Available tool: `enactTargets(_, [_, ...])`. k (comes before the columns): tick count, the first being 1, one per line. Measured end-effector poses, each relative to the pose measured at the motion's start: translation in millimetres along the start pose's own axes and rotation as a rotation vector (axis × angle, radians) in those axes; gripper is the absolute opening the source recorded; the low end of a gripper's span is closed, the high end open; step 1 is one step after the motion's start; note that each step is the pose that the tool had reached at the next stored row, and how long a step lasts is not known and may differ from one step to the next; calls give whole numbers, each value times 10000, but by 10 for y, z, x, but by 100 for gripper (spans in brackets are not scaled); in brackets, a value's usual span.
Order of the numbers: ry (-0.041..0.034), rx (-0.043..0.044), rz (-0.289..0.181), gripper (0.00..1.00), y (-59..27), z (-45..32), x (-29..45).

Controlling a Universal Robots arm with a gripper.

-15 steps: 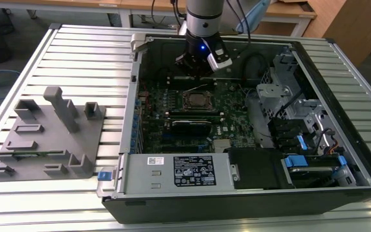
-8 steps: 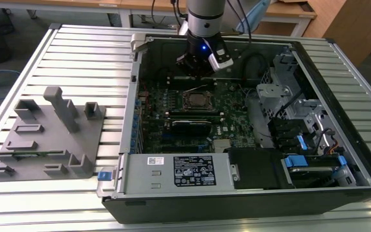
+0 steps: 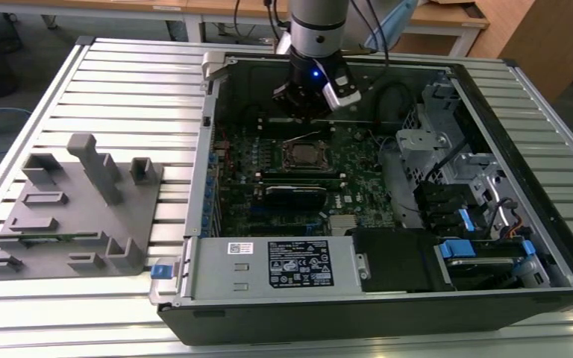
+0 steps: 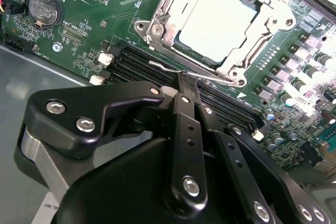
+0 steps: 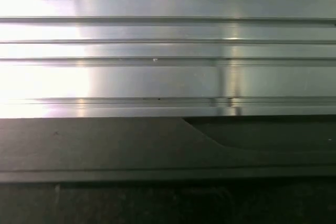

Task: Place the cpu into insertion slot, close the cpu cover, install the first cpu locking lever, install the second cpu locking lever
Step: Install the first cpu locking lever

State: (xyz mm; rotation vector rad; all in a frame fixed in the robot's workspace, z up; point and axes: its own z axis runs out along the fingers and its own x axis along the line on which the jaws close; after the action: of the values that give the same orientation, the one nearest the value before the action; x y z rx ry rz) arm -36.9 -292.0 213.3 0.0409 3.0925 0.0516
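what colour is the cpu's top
The cpu top is pale silver-grey, clearest in the second wrist view.

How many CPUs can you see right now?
1. The cpu sits in the slot, framed by the cover. Others may be hidden.

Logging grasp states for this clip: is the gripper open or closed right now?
Gripper: closed, nothing visibly held, tips right beside the locking lever.

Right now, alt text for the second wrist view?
The cpu lies seated with the cpu cover down around it. The gripper, jaws together, has its tips at a wire lever along the cover's edge.
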Motion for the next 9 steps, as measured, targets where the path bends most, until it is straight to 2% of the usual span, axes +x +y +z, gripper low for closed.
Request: enactTargets(9, [0, 0, 0, 10, -25, 3, -1])
